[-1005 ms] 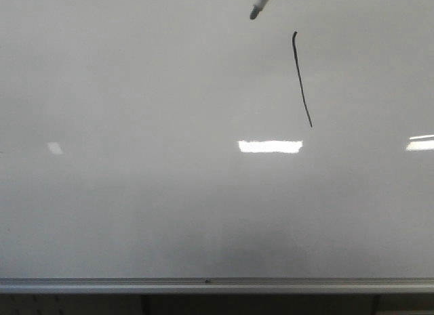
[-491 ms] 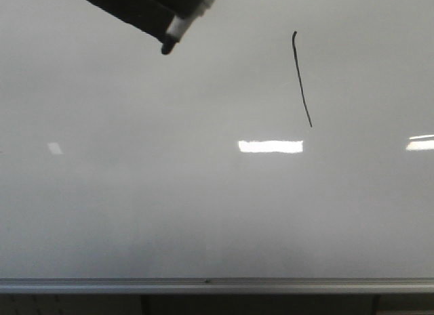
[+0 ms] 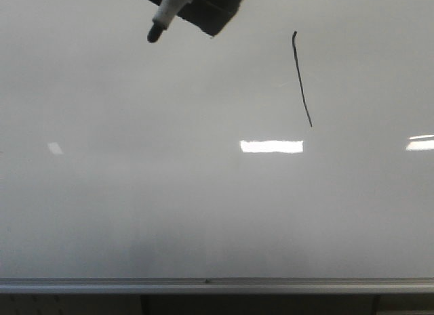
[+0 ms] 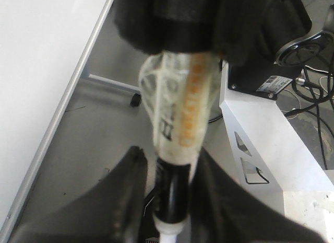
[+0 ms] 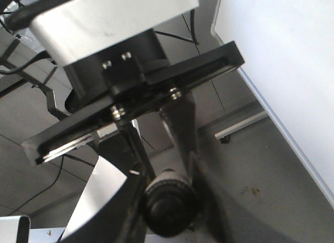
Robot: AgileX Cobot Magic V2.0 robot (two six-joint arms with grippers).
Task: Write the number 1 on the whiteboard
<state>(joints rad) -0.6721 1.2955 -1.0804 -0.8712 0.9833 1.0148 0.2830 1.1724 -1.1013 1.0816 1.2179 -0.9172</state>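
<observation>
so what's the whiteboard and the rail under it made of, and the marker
The whiteboard looks like glossy coated panel: it mirrors bright ceiling lights. The rail looks like brushed aluminium, silver and matte. The marker seems plastic, a white barrel with a dark tip, probably felt.

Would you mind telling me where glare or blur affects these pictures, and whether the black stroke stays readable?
Front view: bright rectangular glare patches lie on the glossy pale grey whiteboard, below the thin black number 1, which stays crisp; the black-tipped white marker at the top edge is soft. Left wrist view: the marker barrel and dark fingers are blurred. Right wrist view: the near parts are out of focus.
</observation>
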